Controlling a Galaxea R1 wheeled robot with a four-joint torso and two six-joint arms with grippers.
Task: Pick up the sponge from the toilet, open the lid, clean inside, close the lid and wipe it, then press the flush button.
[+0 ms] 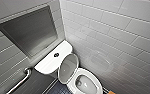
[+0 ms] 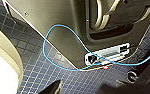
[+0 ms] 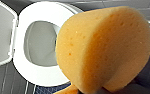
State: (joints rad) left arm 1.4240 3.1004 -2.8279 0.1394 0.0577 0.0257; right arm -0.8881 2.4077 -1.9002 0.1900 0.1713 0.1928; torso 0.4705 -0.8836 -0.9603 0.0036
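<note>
Sponge (image 3: pixel 103 47) bulges, clamped in the right fingers (image 3: pixel 121 91), while beyond and below them the toilet (image 1: pixel 91 73) stands open, its lid (image 1: pixel 68 67) tipped up against the cistern (image 1: pixel 51 62) behind the bowl (image 1: pixel 82 83).
</note>
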